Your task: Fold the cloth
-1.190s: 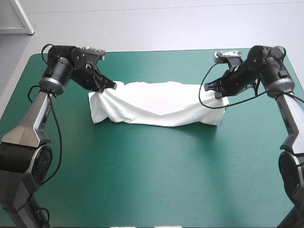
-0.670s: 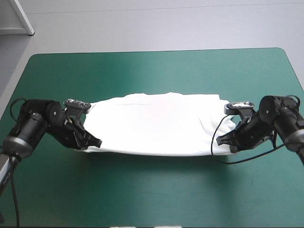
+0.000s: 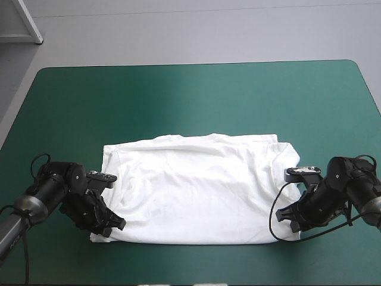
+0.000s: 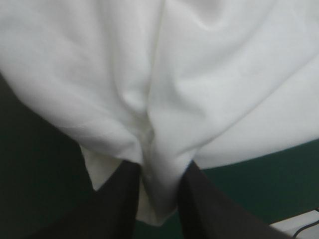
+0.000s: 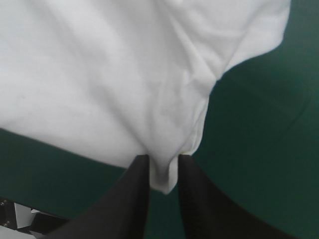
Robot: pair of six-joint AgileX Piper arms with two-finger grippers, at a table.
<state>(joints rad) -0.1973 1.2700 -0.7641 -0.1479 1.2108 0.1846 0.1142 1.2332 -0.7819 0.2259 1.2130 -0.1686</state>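
Two hands are low at the counter's (image 3: 178, 95) near side, each one opening to let go of the T-shirt (image 3: 196, 190). The left hand (image 3: 116, 225) has its fingers (image 4: 117, 204) slightly apart and opening, with a bit of white cloth between them; the cloth bunches into folds just ahead of the tips and then opens out wide. The right hand (image 3: 284, 217) is opening in the same manner, a small tab of cloth still between its fingers, and a rounded flap, maybe a sleeve, lies ahead and to one side of it.

Beyond the hands the T-shirt stretches away as one broad sheet, lying on the counter near its middle. Each hand is at one of its near corners, so the shirt lies between them and ahead of them. Some soft wrinkles remain close to the hands.

In my judgement the spreading is almost finished, but no fold is yet visible. I think the hands must finish letting go and take new grips, and all the folding is left.
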